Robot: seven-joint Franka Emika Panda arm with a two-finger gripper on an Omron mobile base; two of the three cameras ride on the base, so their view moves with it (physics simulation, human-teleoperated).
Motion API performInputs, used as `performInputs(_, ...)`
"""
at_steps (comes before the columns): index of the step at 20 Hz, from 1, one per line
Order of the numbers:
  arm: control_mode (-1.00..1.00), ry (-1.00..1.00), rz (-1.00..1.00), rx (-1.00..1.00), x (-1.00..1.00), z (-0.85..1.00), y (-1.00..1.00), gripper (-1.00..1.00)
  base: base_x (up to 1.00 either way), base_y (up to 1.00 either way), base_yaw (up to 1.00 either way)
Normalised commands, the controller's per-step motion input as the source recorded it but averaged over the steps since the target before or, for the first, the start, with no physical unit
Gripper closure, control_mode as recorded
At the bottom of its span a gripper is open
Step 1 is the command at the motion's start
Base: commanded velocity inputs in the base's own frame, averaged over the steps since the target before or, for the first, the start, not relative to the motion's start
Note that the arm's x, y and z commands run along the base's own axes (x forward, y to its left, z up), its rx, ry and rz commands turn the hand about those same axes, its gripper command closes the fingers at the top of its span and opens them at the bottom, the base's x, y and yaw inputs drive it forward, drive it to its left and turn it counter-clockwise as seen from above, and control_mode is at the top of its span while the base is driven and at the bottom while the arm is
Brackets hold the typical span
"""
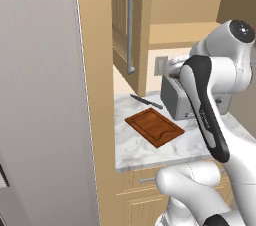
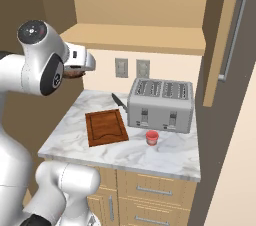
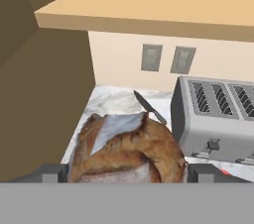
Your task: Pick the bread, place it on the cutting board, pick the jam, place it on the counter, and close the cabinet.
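My gripper (image 3: 124,174) is shut on the bread (image 3: 124,143), a crusty brown loaf that fills the space between the two fingertips. In the right base view the gripper (image 2: 79,69) hangs high above the counter's (image 2: 170,156) left end, with the bread (image 2: 71,74) showing dark under the hand. The reddish-brown cutting board (image 2: 106,127) lies flat below and to the right of it, also seen as the cutting board (image 1: 154,126) on the marbled counter (image 1: 131,146). The small red jam (image 2: 152,137) stands on the counter in front of the toaster. The cabinet door (image 2: 224,40) stands open.
A silver toaster (image 2: 161,104) sits at the back of the counter, with a black-handled knife (image 2: 119,101) lying between it and the board. Another cabinet door (image 1: 126,20) with a long grey handle (image 1: 131,30) hangs above left. A tall grey panel (image 1: 40,100) blocks the left side.
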Motion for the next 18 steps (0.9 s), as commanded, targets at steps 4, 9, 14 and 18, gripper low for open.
performInputs(4,-1.00,0.05,0.00,-0.01,-0.01,-0.29,0.00,1.00,0.00,0.00,0.00)
performInputs(9,-1.00,0.03,0.00,0.00,-0.01,-0.36,0.00,1.00,0.00,0.00,0.00)
performInputs(14,-1.00,0.02,0.00,0.00,0.00,-0.39,0.00,1.00,0.00,0.00,0.00)
performInputs(18,-1.00,0.00,0.00,0.00,0.00,-0.41,0.00,1.00,0.00,0.00,0.00)
